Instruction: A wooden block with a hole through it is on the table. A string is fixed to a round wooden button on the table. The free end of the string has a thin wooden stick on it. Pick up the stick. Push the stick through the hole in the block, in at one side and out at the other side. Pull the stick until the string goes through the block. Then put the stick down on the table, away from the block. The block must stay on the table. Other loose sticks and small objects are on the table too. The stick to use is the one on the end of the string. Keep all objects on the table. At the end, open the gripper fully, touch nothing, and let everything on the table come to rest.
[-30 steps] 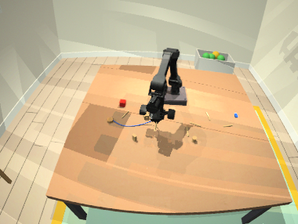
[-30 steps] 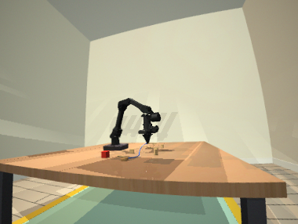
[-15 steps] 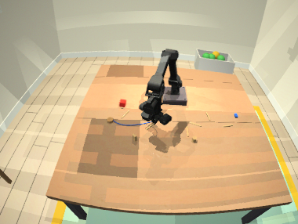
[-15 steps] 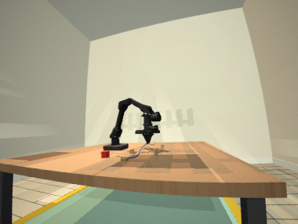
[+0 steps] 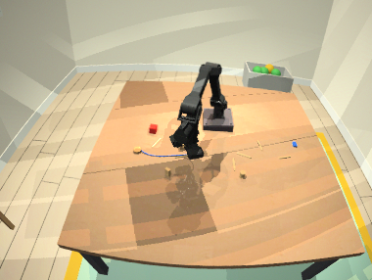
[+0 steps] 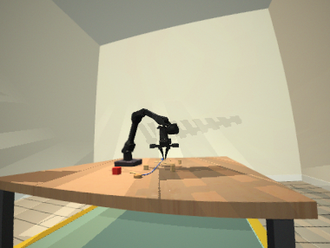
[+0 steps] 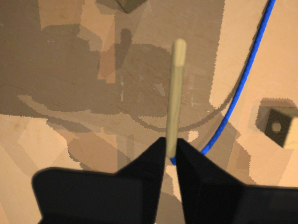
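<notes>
Claw (image 5: 189,156) (image 6: 164,159) (image 7: 170,143), black, one: raised just above the tabletop (image 5: 108,196) (image 6: 104,184) (image 7: 20,155), fingers nearly together, pinching the string stick (image 7: 175,97) by its corded end; the rest juts out past the fingertips, outside any block.

Blue string (image 5: 159,156) (image 6: 152,171) (image 7: 245,80), one: curving from the claw to the button.

Round wooden button (image 5: 137,150) (image 6: 137,176), one: flat, well apart from the claw, at the string's far end.

Wooden block with round hole (image 5: 182,148) (image 6: 146,167) (image 7: 282,127), one: on the tabletop, near the claw on its arm-base side.

Wooden block (image 5: 167,172) (image 6: 172,167) (image 7: 131,4), one: near the claw, on the side away from the arm base; any hole not discernible.

Small wooden piece (image 5: 243,174) (image 6: 180,162), one: farther from the claw, across from the button.

Red cube (image 5: 153,128) (image 6: 116,171), one: well apart from the claw, on the button's side.

Loose stick (image 5: 157,142), one: between red cube and string.

Blue object (image 5: 295,144), small, one: far from the claw, opposite the button.
</notes>
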`<control>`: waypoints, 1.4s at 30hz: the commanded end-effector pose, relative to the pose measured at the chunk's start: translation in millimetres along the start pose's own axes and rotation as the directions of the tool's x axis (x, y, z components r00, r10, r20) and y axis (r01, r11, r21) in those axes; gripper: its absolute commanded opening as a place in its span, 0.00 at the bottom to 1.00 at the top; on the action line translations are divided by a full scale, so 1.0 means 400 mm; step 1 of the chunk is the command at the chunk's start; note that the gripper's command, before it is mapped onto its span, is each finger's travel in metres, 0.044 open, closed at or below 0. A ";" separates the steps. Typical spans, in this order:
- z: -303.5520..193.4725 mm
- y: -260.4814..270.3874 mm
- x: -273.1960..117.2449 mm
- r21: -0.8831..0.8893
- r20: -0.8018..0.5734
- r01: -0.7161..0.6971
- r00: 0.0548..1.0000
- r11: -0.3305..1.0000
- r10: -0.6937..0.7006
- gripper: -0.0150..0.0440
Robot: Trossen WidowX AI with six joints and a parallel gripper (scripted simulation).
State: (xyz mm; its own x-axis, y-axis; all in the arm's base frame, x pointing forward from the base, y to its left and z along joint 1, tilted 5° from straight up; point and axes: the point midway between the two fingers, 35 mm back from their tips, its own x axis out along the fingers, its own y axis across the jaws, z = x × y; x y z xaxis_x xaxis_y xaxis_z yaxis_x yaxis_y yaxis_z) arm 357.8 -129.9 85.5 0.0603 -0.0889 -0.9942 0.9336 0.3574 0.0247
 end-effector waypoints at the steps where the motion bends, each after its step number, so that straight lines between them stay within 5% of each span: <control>1: 0.013 0.004 0.001 0.174 -0.004 -0.002 1.000 0.985 0.003 0.25; 12: 0.040 0.004 0.001 0.546 -0.002 -0.002 1.000 0.837 0.003 0.25; 23: 0.067 0.004 0.002 0.832 0.000 -0.002 1.000 0.555 0.004 0.25; 38: 0.104 0.002 0.004 0.999 0.002 -0.003 1.000 0.045 0.004 0.25; 42: 0.106 0.002 0.004 1.000 0.003 -0.003 1.000 0.021 0.004 0.25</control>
State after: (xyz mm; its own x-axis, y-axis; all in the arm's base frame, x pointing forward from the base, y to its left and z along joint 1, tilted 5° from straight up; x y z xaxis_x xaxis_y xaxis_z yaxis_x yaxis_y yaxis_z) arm 371.7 -168.0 88.2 0.0630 -0.0944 -0.9935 0.4248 -0.8983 0.1123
